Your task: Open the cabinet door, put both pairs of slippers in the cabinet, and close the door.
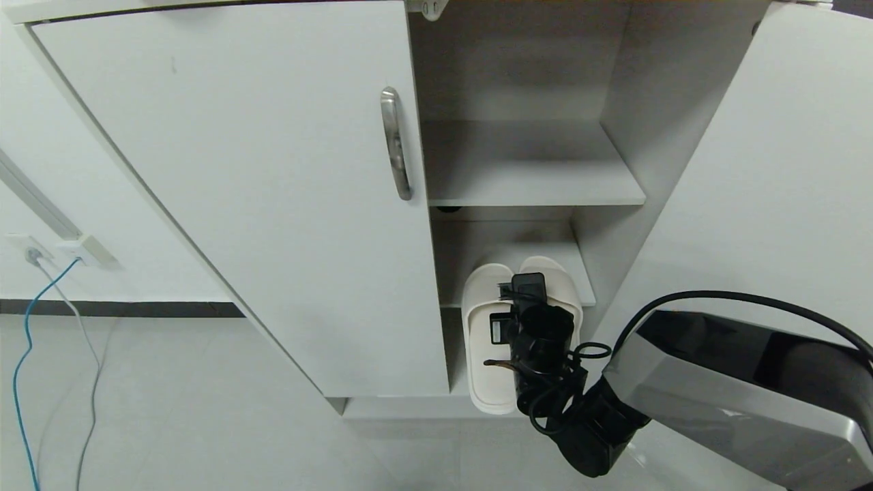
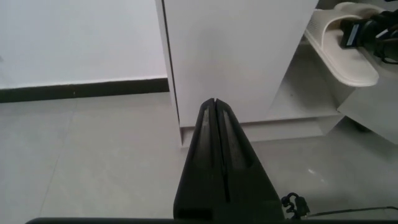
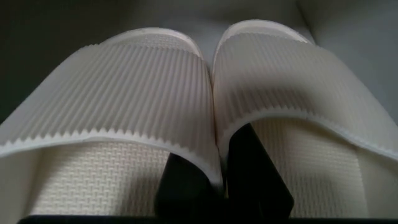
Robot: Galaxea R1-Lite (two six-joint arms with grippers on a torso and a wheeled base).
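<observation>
Two cream slippers (image 1: pixel 487 327) are sitting side by side in the right gripper (image 1: pixel 524 286), toes pointing into the cabinet (image 1: pixel 525 164) over its lower shelf (image 1: pixel 477 245), heels sticking out past the front edge. The right arm is stretching up from low on the right, its black wrist angling toward the opening beside the open door (image 1: pixel 771 170). In the right wrist view, the gripper's dark fingers (image 3: pixel 255 174) are sliding one under each strap and pinching the two inner strap edges together. The straps are showing fine ribbing with a saw-toothed edge, and the footbeds are carrying a small pebbled pattern. The left gripper (image 2: pixel 214 106) is hovering low over the pale tiled floor (image 2: pixel 93 155), pointing at the cabinet's base, its long black fingers pressing flat together. The closed door (image 1: pixel 239 191) is smooth and white, bearing a curved metal handle (image 1: pixel 395 143).
</observation>
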